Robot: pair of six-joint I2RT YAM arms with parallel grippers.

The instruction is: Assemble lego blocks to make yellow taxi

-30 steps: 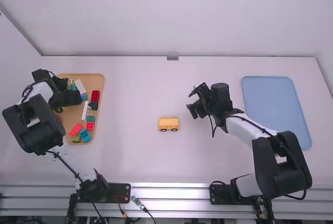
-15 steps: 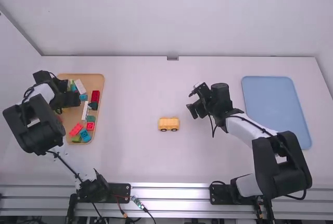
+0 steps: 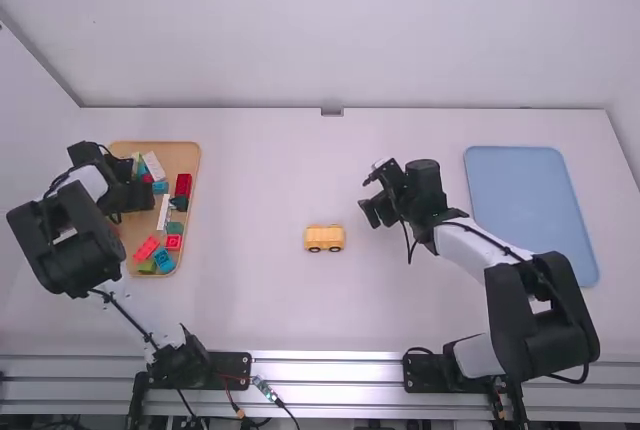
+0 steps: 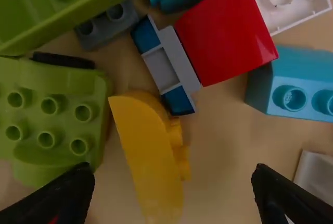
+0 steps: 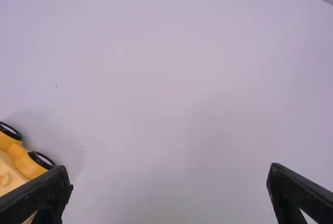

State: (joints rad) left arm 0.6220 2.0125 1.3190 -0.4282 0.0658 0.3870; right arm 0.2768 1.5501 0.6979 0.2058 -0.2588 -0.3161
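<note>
My left gripper (image 3: 128, 197) hangs over the wooden tray at the far left. In the left wrist view, the left gripper (image 4: 171, 195) is open above a curved yellow block (image 4: 148, 153), which lies on its side between green, red and blue blocks. The yellow wheeled car base (image 3: 323, 238) stands mid-table. My right gripper (image 3: 370, 197) is held to the right of the car base and beyond it. In the right wrist view, the right gripper (image 5: 170, 179) is open with nothing between its fingers, and the car base (image 5: 21, 164) shows at the left edge.
The wooden tray (image 3: 197, 165) holds several mixed blocks, including red, white and teal ones. A pale blue tray (image 3: 530, 215) lies on the right of the table. Walls rise behind the table's far edge.
The left gripper has shifted slightly within the tray area, uncovering a bit of red block near its tip. The right arm and the car base have stayed put.
</note>
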